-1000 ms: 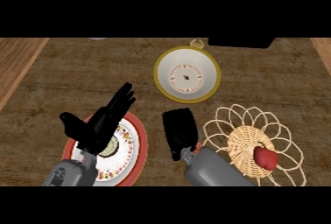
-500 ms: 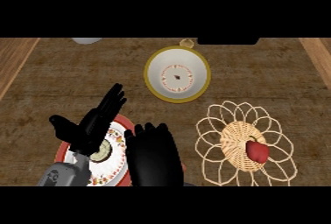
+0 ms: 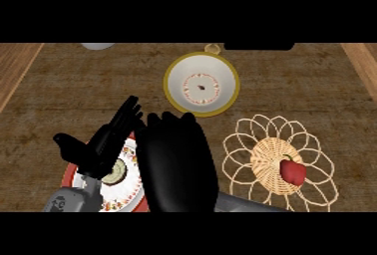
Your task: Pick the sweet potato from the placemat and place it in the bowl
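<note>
Hovering over the plate (image 3: 134, 190), my left hand (image 3: 103, 148) rests with fingers straight and apart. My right hand (image 3: 177, 164), short of the bowl (image 3: 201, 84), is flat, fingers together, empty. The sweet potato (image 3: 292, 172) sits on the placemat (image 3: 265, 159), farther right; a sideways sweep could roll it off.

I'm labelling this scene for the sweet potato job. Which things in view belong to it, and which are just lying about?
Part of the job:
- sweet potato, lying on the placemat
- placemat, woven, at the right
- bowl, yellow-rimmed, nothing large in it

Just lying about:
- plate, red-rimmed, under the hands
- white object, cut off at the top edge
- dark object, also cut off at the top edge
</note>
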You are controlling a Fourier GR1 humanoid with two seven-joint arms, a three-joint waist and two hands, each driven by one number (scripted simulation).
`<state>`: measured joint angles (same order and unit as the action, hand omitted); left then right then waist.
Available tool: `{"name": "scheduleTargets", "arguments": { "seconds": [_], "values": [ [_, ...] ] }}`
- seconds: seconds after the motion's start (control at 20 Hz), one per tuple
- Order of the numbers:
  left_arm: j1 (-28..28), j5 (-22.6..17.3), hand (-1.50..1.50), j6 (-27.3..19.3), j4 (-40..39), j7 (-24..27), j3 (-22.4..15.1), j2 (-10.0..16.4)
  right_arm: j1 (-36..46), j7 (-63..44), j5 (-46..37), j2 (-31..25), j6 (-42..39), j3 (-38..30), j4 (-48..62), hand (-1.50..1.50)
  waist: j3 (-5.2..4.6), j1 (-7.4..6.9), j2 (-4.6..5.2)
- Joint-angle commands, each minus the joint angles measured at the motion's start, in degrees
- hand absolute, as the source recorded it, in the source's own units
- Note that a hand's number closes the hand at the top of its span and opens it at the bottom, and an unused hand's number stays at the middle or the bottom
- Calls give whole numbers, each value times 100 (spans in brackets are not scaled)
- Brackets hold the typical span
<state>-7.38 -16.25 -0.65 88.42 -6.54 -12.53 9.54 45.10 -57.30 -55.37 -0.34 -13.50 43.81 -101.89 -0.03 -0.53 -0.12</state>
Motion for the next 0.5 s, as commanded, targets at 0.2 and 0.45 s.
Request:
{"name": "scheduleTargets", "arguments": {
  "seconds": [0.2, 0.45],
  "values": [
    [-119, -50, 0, 28, 177, -315, 143, -45, 491, 949, -136, 31, 722, -1255, 1644, 150, 2, -30, 32],
    [32, 72, 0, 282, -49, 68, 122, -82, 989, 1433, 249, 32, 1258, -1740, 2593, 150, 0, -54, 32]
  ]
}}
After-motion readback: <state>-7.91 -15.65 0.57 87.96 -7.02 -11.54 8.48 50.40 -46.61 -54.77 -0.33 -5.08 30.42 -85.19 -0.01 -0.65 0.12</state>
